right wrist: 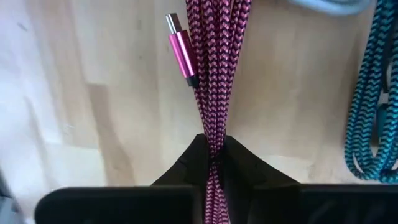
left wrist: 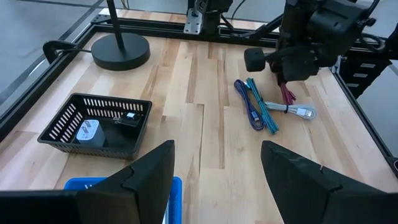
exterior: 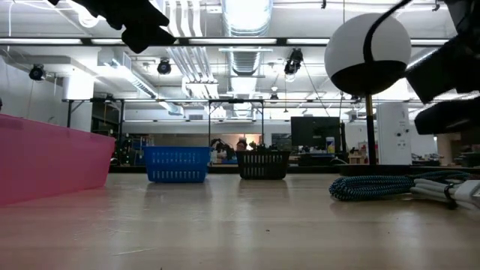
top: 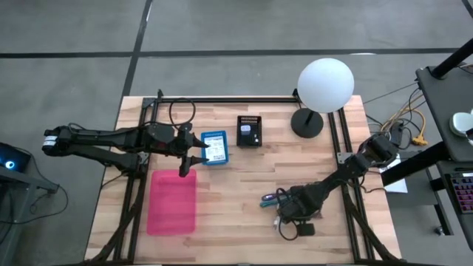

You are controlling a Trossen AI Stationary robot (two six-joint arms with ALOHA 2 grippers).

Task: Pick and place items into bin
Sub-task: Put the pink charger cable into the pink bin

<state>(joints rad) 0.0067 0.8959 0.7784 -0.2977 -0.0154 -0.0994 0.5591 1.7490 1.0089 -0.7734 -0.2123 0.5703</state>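
Observation:
Several coiled cables lie on the wooden table at the right: a purple one (left wrist: 244, 99), a teal one (left wrist: 263, 111), a magenta braided one (right wrist: 214, 74) and a pale grey one (left wrist: 300, 112). My right gripper (right wrist: 214, 148) stands over them in the high view (top: 283, 209), pointing down and shut on the magenta cable. My left gripper (left wrist: 217, 177) hangs open with nothing between its fingers, above the far edge of the pink bin (top: 172, 201) and next to a blue basket (top: 214, 148). My right gripper pinches the magenta cable's bundled strands (right wrist: 215, 127) between its two fingers, some way back from the metal plug (right wrist: 180, 53). The fingers come from above, pointing steeply down, one on each side of the bundle. The cable lies on the table.
A black basket (top: 249, 131) with small pieces stands at the far middle, beside the blue basket. A white ball lamp (top: 325, 85) on a dark round base (top: 307, 122) stands at the far right. A black metal frame (top: 222, 100) runs around the table.

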